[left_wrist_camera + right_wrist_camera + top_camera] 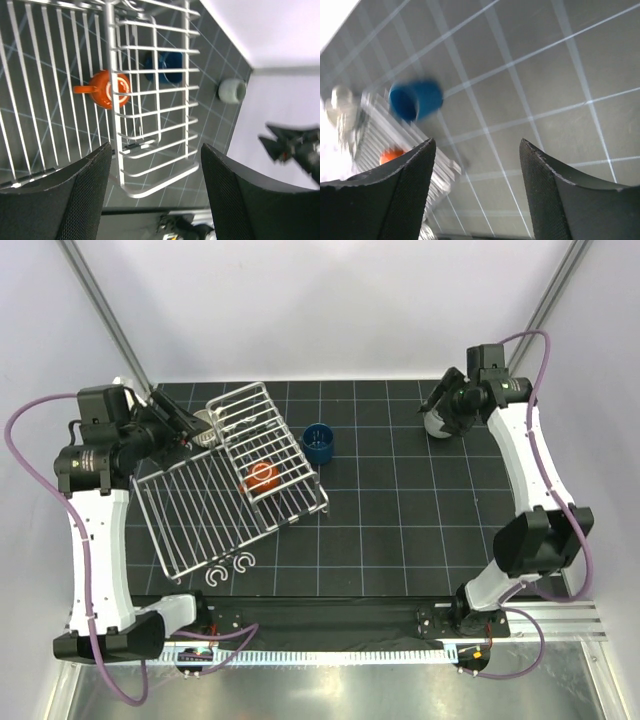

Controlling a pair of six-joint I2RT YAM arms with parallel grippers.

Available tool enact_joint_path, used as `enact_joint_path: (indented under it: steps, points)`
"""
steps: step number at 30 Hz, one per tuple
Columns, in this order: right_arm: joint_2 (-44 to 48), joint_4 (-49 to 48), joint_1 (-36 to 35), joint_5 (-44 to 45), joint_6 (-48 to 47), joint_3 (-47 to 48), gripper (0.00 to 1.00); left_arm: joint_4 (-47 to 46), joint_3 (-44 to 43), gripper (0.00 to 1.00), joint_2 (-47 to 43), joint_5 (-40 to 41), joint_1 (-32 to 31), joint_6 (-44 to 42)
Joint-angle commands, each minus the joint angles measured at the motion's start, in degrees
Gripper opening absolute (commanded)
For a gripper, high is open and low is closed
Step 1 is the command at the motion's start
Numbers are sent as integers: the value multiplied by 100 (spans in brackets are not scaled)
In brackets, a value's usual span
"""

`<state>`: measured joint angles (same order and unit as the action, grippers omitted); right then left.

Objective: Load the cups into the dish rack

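Wide and empty, left fingers (85,200) face the orange cup (107,90) inside the dish rack (112,60); right fingers (395,190) gape too.

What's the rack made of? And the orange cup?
The rack looks like metal wire, silvery-white and shiny: its thin bars catch the light. The orange cup seems to be glazed ceramic, since it looks smooth and glossy, though it could be plastic.

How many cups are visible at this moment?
3: orange cup in the rack, blue cup right of it, grey cup by the right claw. A pale object behind may be another.
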<state>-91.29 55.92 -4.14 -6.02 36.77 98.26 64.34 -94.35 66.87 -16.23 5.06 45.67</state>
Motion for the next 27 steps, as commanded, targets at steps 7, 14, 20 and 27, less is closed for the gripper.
enact_joint_path:
  steps: [7, 14, 20, 27]
  points:
    - [-1336, -601, 344, 1568, 1139, 641, 76, -562, -181, 77, -139, -127, -935, -1305]
    - [-2464, -151, 528, 1877, 647, 1697, 79, -396, -242, 85, -341, 111, -1349, -2202]
    - [-2797, -372, 713, 1868, 1015, 1732, 78, -106, -347, 88, -456, 568, -1719, -2703]
    - [-3052, -362, 897, 1894, 1086, 1776, 77, -26, -558, 88, -184, 639, -1737, -2704]
